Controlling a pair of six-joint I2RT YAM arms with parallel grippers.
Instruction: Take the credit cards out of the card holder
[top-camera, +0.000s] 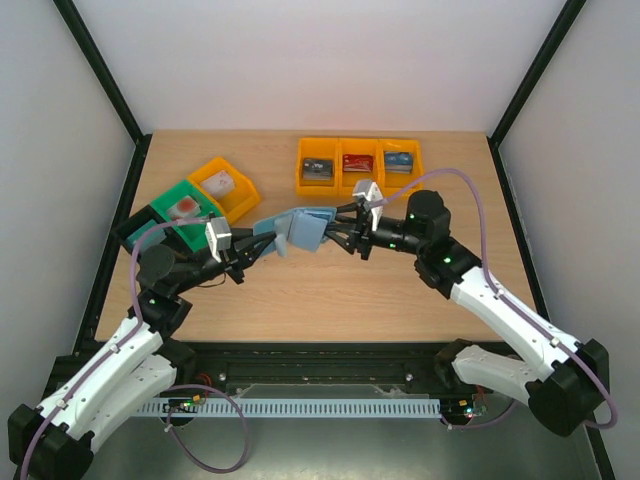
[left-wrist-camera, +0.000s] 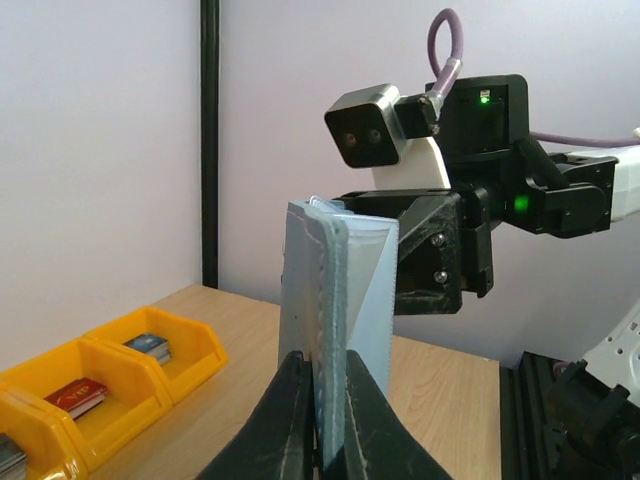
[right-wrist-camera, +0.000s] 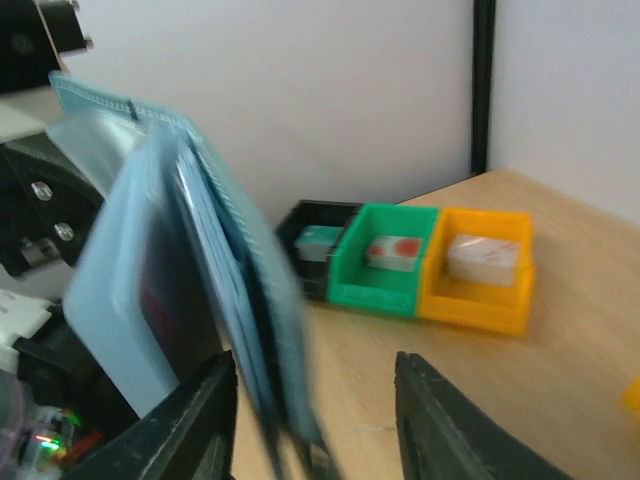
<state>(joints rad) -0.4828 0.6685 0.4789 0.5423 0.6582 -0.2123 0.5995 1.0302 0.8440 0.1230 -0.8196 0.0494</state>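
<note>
The teal-blue card holder (top-camera: 300, 228) hangs in the air between the two arms, above the middle of the table. My left gripper (top-camera: 255, 250) is shut on its stitched edge (left-wrist-camera: 335, 300), with the wallet standing upright from the left gripper (left-wrist-camera: 325, 400). My right gripper (top-camera: 335, 230) meets it from the other side. In the right wrist view the card holder (right-wrist-camera: 215, 260) is blurred and fans out into leaves. Some leaves lie between the spread fingers of the right gripper (right-wrist-camera: 315, 368), close to the left finger. A dark reddish credit card (right-wrist-camera: 150, 290) shows behind a clear pocket.
Three orange bins (top-camera: 357, 165) stand in a row at the back, each with a card inside. At the back left sit a black bin (top-camera: 135, 230), a green bin (top-camera: 185, 208) and an orange bin (top-camera: 225, 185), also holding cards. Black frame posts rise at the table's corners.
</note>
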